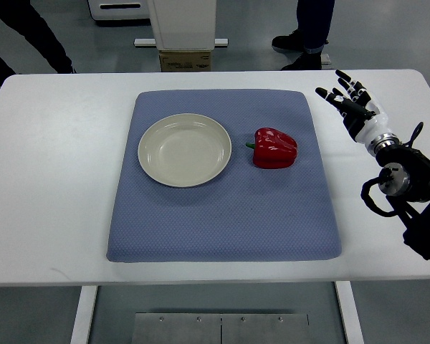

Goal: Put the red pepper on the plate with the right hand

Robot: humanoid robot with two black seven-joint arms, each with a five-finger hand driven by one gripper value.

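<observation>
Glossy red bell pepper (275,147) with short green stem lies on its side on a blue-grey quilted fabric mat (222,222), just beside the round cream ceramic plate (152,166), right of it, not touching. Mat sits on white counter (50,179). Right hand (350,102) hovers over counter off mat's right edge, fingers spread, grasping nothing, well apart from pepper.

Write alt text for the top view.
A red pepper lies on a blue mat just right of an empty cream plate, on a white table. The right robot hand hovers open beyond the mat's right edge, holding nothing.
</observation>
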